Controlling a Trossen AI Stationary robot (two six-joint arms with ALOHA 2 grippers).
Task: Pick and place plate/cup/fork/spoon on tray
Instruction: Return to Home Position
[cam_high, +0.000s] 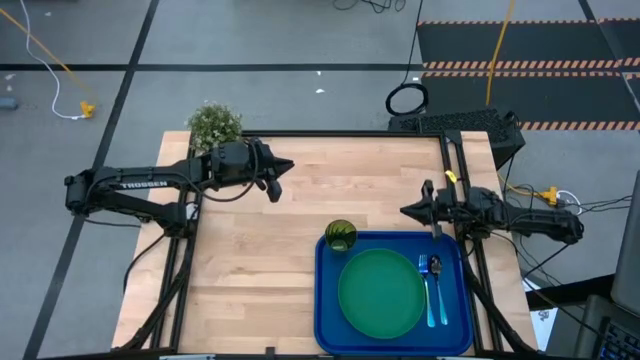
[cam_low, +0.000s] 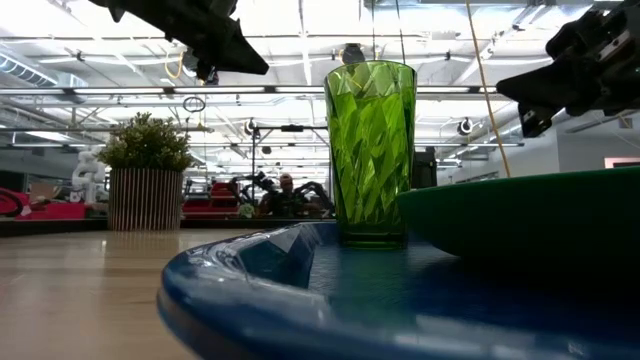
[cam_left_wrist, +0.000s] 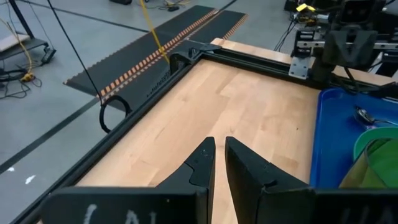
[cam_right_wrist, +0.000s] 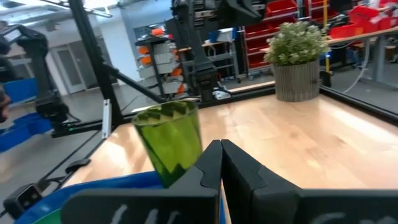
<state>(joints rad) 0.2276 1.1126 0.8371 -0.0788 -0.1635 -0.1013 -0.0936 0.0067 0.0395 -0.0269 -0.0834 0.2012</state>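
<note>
With all four items sitting on the tray (cam_high: 325, 300), the job looks done and both arms seem parked clear of it. Left gripper (cam_high: 283, 168) hangs over bare table (cam_high: 260, 270), fingers (cam_left_wrist: 202, 163) nearly together with a thin slit between them, nothing held. Right gripper (cam_high: 407, 211) hangs just off the tray's far edge, jaws fully closed, empty.

From the right gripper: cup (cam_high: 340, 235) is near, ahead of its tips, upright in the tray's far corner. Plate (cam_high: 380, 292) is further down the tray, filling the middle. Spoon (cam_high: 434, 285) and fork (cam_high: 430, 291) lie side by side between plate and tray rim, below that arm's wrist. From the left gripper everything is well apart, across the table.

Layout reads like a place setting: plate central, cutlery alongside, cup at the corner so it doesn't sit on the plate.

Views: overhead is the only one showing the cutlery pair and the full layout. Low view shows the cup standing flat and upright on the tray, plate rim beside it, no cutlery. Left wrist catches the spoon bowl and a plate edge. Right wrist shows the cup close up plus the potted plant (cam_right_wrist: 297, 56) at the far table edge.
</note>
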